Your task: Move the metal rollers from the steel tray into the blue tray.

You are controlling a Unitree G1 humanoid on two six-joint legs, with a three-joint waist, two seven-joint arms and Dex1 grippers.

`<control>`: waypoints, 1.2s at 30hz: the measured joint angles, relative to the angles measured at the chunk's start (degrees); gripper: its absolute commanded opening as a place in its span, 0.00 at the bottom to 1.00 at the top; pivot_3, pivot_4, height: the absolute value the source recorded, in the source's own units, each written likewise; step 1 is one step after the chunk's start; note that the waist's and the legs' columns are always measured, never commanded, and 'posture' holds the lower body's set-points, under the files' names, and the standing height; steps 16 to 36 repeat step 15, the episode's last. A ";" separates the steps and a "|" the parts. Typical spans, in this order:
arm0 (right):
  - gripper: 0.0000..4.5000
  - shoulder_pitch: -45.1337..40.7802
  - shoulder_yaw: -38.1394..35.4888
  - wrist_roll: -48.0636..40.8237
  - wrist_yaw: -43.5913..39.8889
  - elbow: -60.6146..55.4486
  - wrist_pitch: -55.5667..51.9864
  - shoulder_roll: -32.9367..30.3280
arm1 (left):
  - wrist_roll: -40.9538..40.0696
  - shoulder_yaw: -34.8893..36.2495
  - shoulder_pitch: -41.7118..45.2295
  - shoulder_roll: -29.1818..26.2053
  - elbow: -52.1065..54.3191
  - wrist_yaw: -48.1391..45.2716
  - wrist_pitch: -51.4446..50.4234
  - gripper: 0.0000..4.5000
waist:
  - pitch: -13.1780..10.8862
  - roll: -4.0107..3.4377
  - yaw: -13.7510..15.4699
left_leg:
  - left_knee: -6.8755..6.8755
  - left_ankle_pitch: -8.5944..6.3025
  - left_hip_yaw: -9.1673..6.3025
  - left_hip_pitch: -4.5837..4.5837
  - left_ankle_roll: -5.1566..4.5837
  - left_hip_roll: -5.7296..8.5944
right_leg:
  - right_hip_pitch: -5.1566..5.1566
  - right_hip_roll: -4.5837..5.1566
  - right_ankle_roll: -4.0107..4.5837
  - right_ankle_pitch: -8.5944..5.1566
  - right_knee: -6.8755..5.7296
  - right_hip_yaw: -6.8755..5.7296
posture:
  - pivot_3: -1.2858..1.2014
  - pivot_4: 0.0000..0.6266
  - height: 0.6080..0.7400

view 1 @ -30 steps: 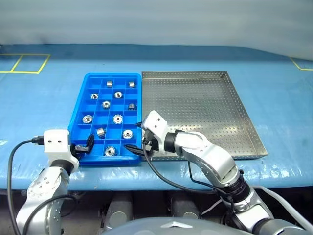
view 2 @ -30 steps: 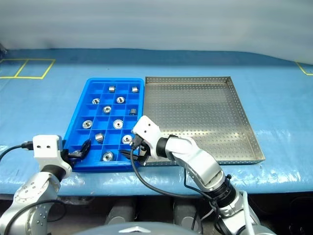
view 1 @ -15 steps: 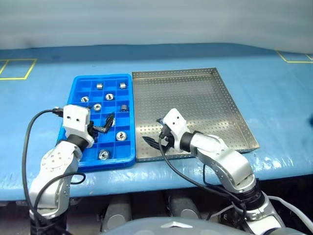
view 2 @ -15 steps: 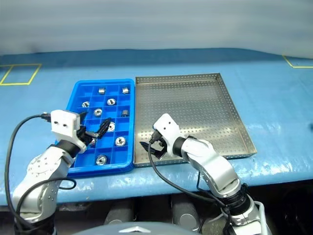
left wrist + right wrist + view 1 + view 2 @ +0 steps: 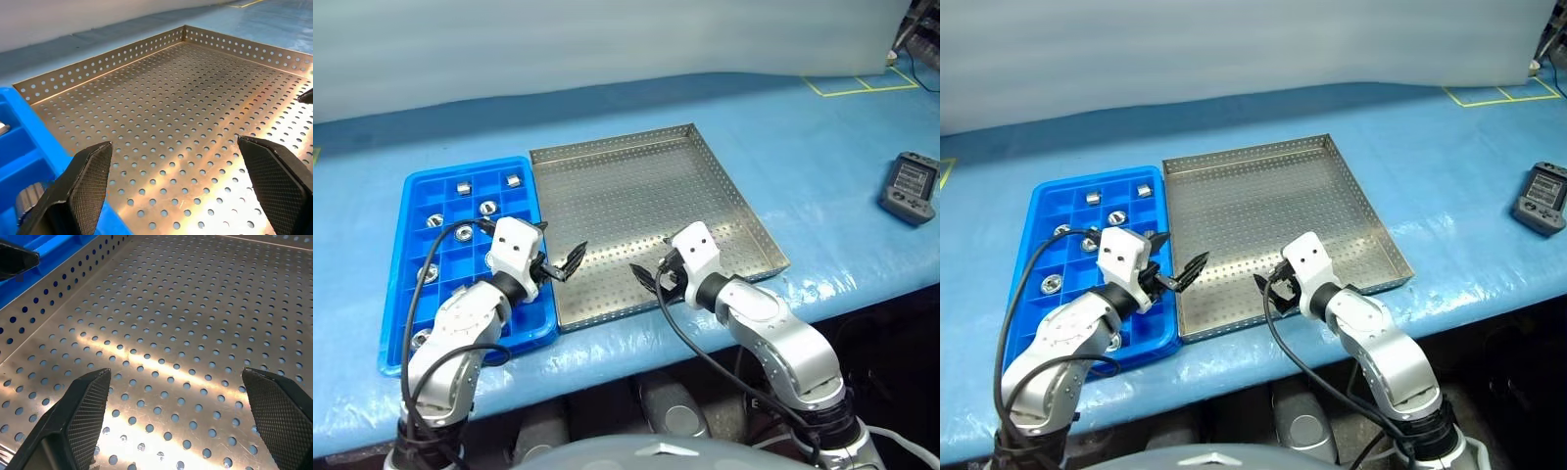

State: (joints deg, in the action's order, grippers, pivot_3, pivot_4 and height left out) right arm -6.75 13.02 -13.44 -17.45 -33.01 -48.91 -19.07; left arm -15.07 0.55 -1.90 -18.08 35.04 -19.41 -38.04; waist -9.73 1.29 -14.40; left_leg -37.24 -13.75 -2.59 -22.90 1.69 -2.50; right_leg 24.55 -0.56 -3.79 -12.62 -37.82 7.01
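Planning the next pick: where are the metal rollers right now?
In the head views the metal rollers sit in separate compartments of the blue tray, left of the steel tray, whose perforated floor shows none.

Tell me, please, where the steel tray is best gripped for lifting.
Probably pinch the steel tray by its low right rim, coming from the right: it lies flat, and the blue tray crowds its left rim.

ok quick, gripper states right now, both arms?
Left gripper: jaws open, holding nothing, over the steel tray.
Right gripper: jaws open, holding nothing, over the same tray.
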 measured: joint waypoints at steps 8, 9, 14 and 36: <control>1.00 -1.79 0.70 -0.01 -1.71 2.12 1.57 0.41 | 0.53 1.08 -2.72 0.12 0.03 2.15 0.92 0.99 | 0.00 0.00 0.05 | 0.02 0.00 -0.02 0.00 0.00 0.00 | 0.00 0.00 0.01 -0.01 0.01 -0.01 | 0.45 0.24 1.00; 1.00 -1.98 0.93 0.01 -1.98 2.43 1.73 0.38 | 0.53 1.30 -2.98 0.11 0.03 2.36 0.94 0.99 | 0.00 0.00 0.22 | 0.02 0.00 -0.02 0.00 0.00 0.01 | 0.00 0.00 0.01 -0.01 0.02 0.00 | 0.45 0.24 1.00; 1.00 -2.74 1.69 0.05 -2.82 3.12 2.10 0.05 | 0.51 1.44 -3.48 0.10 0.03 3.25 0.93 0.99 | 0.00 0.00 0.80 | 0.02 0.00 -0.02 -0.01 0.00 0.01 | 0.00 0.00 0.01 -0.01 0.02 0.00 | 0.45 0.24 1.00; 1.00 -2.85 1.76 0.05 -3.01 3.12 2.11 -0.06 | 0.48 1.44 -3.48 0.09 0.03 3.26 0.93 0.99 | 0.00 0.00 0.89 | 0.02 0.00 -0.02 -0.01 0.00 0.01 | 0.00 0.00 0.01 -0.01 0.02 0.00 | 0.45 0.24 1.00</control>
